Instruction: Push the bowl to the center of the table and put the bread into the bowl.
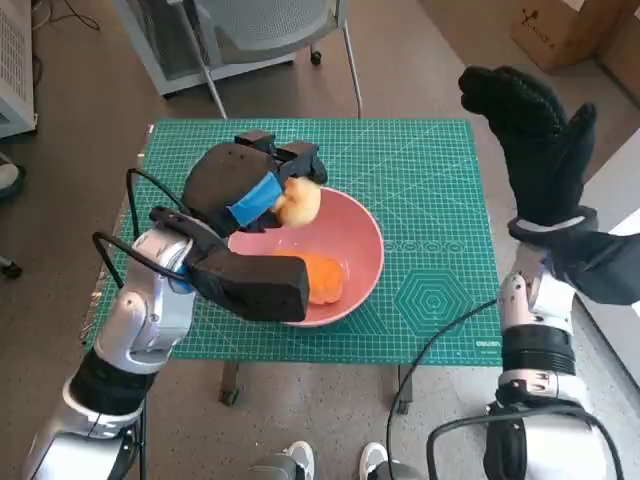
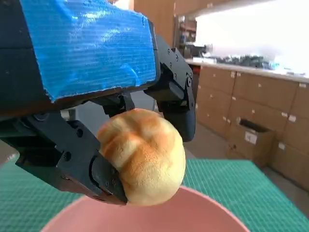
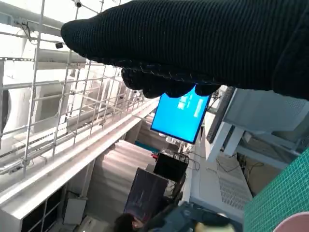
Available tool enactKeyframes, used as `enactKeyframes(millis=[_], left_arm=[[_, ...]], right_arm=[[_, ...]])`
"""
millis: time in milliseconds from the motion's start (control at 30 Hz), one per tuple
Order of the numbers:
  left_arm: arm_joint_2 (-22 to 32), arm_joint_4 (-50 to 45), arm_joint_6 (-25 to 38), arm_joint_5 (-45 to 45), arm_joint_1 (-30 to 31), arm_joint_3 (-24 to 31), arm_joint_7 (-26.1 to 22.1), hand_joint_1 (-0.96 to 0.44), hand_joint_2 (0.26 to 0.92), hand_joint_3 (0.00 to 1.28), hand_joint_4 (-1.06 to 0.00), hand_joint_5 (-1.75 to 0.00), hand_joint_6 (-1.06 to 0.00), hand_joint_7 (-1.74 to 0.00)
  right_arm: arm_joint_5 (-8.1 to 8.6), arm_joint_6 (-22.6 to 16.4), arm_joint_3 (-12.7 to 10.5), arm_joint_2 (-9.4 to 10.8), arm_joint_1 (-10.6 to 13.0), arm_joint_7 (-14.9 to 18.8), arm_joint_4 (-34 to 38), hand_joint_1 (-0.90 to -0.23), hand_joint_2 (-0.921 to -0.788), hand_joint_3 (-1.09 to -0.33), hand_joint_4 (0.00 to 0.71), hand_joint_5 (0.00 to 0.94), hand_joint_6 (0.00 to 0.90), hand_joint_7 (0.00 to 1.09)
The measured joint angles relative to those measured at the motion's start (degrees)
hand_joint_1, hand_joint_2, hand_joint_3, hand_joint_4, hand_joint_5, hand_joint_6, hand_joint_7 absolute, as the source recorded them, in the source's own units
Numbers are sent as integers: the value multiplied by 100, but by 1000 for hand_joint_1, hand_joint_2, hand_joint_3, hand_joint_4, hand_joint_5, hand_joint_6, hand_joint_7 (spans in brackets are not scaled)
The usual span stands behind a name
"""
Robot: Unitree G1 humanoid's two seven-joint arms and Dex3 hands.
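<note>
Holding the bread (image 1: 300, 201) in my left robot hand (image 1: 245, 182), I see the roll pinched between the black fingers (image 2: 77, 159), with the blue-taped back of the hand above it. In the left wrist view the bread (image 2: 143, 162) sits just above the pink rim, and I cannot tell whether it touches the rim. From the head view the roll hangs over the far left edge of the pink bowl (image 1: 360, 262), which sits on the green mat (image 1: 430, 200) covering the table, a little left of the mat's middle. An orange piece (image 1: 322, 277) lies inside the bowl, partly hidden behind a finger of my left hand. My right robot hand (image 1: 535, 140) is raised well off to the right, beyond the mat's edge, gloved fingers spread and holding nothing, well apart from both bowl and bread. A chair (image 1: 270, 30) stands on the floor past the far side of the table.
</note>
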Motion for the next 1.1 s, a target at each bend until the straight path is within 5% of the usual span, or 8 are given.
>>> enactKeyframes(millis=[100,200,533,1100], left_arm=[[-96,113,60,-199,1,39,-185,75,896,60,-390,-311,-397,-401],[-164,137,280,-410,8,82,-530,-47,867,30,-188,-103,-295,-151],[-109,116,384,-605,21,138,-999,-424,855,10,-6,-2,-214,-9],[-25,138,-461,-1394,203,810,-880,-532,880,11,1,1,-230,-13]], right_arm=[[1,0,-3,0,4,-3,-22,-599,-921,-547,301,1,403,1],[2,2,-3,0,4,-6,-41,-598,-921,-548,301,0,401,0],[-1,5,11,3,55,-51,-126,-596,-921,-552,300,0,397,0],[-12,43,67,31,148,-148,-336,-599,-921,-553,295,1,397,1]])
